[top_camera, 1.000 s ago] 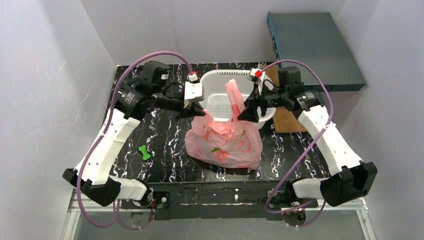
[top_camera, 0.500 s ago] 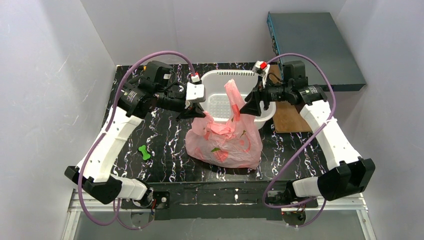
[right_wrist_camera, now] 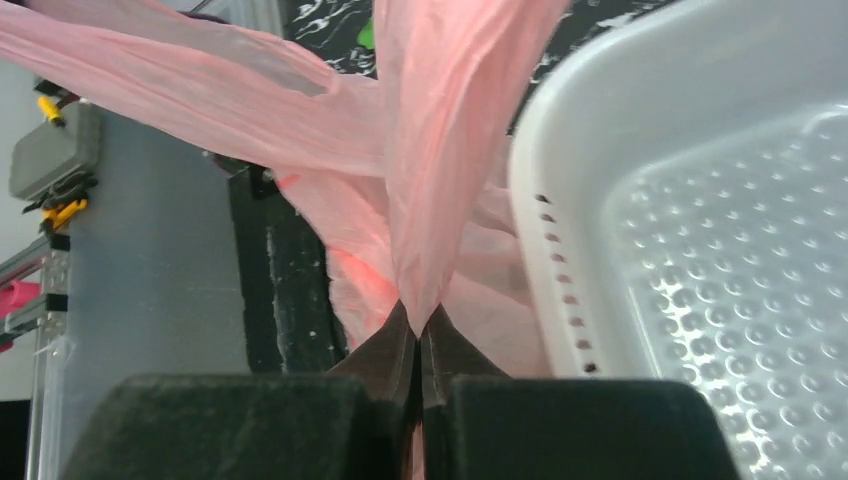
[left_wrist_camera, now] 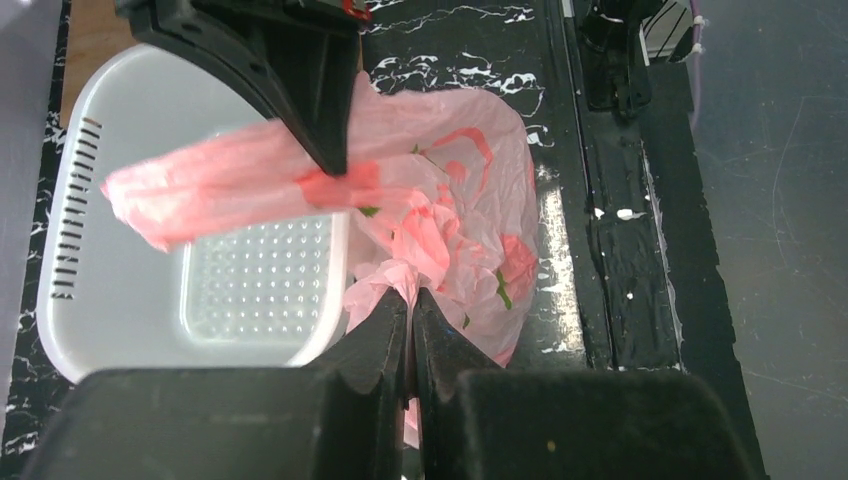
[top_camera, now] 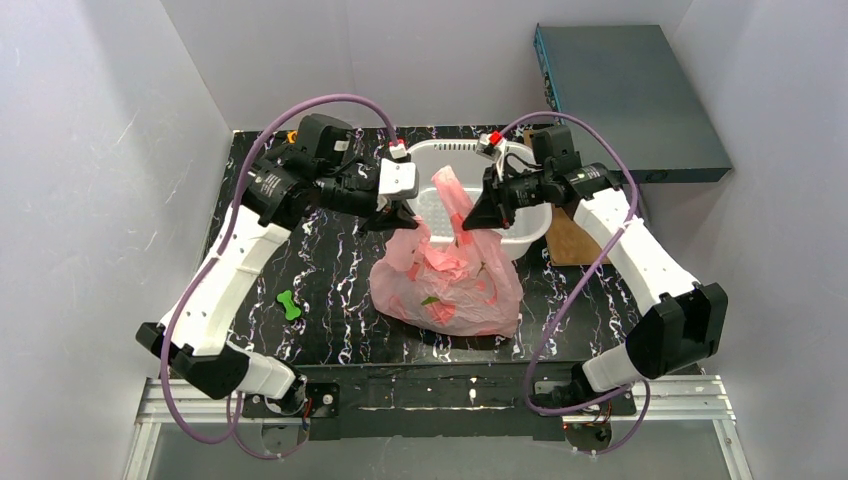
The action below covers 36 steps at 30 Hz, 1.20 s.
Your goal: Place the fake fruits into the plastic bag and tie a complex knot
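Top view: thin translucent pink plastic bag (top_camera: pixel 450 290) is seen bulging at frame centre, below a white perforated basket (top_camera: pixel 455 147).
Left wrist: left gripper (left_wrist_camera: pixel 411 297) is clamped on bunched bag plastic.
Right wrist: right gripper (right_wrist_camera: pixel 420 325) is likewise clamped.
Risk: the film could be torn by overpulling.
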Tool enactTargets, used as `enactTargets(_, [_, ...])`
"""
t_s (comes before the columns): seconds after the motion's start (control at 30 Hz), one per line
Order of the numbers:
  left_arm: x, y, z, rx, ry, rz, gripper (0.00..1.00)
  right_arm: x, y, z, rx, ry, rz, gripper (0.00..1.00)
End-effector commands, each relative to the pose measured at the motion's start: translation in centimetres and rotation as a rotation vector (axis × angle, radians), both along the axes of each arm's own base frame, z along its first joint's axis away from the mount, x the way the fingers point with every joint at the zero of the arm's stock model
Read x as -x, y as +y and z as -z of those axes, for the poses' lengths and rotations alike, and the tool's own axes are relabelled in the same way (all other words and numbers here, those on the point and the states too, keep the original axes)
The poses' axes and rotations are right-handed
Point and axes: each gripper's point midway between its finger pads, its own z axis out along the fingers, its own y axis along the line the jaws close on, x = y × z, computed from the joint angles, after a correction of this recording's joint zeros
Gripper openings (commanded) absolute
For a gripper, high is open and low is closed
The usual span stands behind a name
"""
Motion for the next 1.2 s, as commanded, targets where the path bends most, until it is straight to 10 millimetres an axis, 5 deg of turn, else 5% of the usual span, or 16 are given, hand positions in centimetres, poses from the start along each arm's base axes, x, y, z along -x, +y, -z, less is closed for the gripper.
enactTargets(0.0, [0.0, -1.7, -1.2, 0.044, -0.016, 0.044, 0.0, 2.7, 1.8, -4.5, -0.085, -0.105, -0.083, 0.01])
enactTargets(0.17, [-1.4, -4.2, -1.2, 0.076, -0.04, 0.023, 0.0, 4.5, 2.6, -4.9, -0.08, -0.109, -0.122, 0.01])
enactTargets(0.57, [-1.7, -7.1, 0.2, 0.098, -0.016, 0.046, 0.0, 6.4, 3.7, -6.2, -0.13, -0.125, -0.161, 0.59])
enactTargets(0.73, [-2.3, -7.7, 0.4, 0.105, 0.01, 0.007, 0.0, 6.9, 4.2, -6.4, -0.159, -0.126, -0.171, 0.66])
enactTargets(0.9, [-2.3, -8.1, 0.2, 0.115, 0.034, -0.018, 0.0, 6.4, 4.5, -5.9, -0.155, -0.121, -0.149, 0.64])
enactTargets(1.17, [-1.4, -8.0, -1.3, 0.149, 0.113, -0.049, 0.0, 5.5, 4.7, -5.2, -0.153, -0.153, -0.117, 0.21])
